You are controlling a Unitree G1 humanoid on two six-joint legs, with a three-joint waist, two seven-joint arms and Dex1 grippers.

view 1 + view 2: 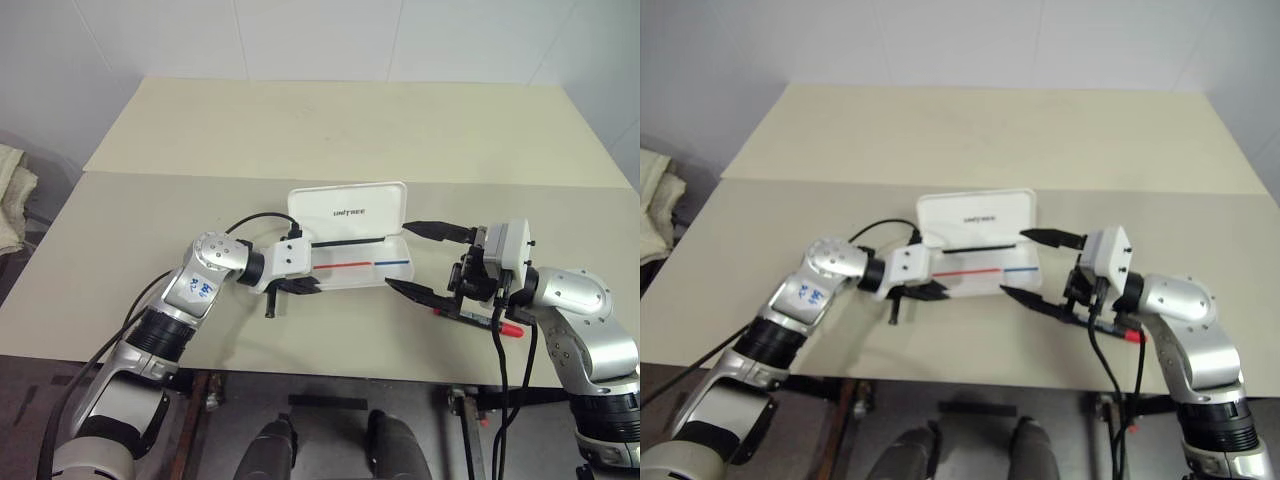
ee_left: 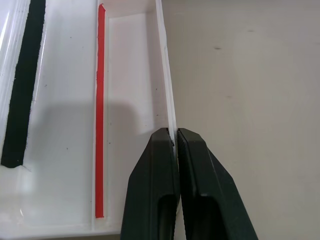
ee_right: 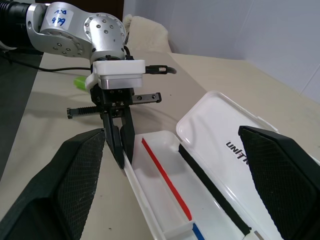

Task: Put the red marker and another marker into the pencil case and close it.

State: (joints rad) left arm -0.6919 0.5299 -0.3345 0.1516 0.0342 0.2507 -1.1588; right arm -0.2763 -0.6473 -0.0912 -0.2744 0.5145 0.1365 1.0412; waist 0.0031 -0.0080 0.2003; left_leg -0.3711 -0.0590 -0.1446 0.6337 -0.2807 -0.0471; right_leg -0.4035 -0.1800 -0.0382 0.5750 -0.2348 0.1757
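Overhead, we are pinching the near wall of the open white plastic pencil case (image 1: 350, 262) with our left gripper (image 1: 306, 287), while the dark-barrelled, red-capped marker (image 1: 480, 321) is lying crosswise beneath our wide-open right gripper (image 1: 418, 260). From the left wrist, our fingers (image 2: 155, 200) are clamping that thin wall; from the right wrist, a light-green marker (image 3: 80, 82) is peeking out behind the left arm.

Two beige tables (image 1: 300, 130) pushed together end to end; white tiled wall (image 1: 330, 40) behind; dark floor (image 1: 320, 430) below; cream cloth (image 1: 12, 195) at left.
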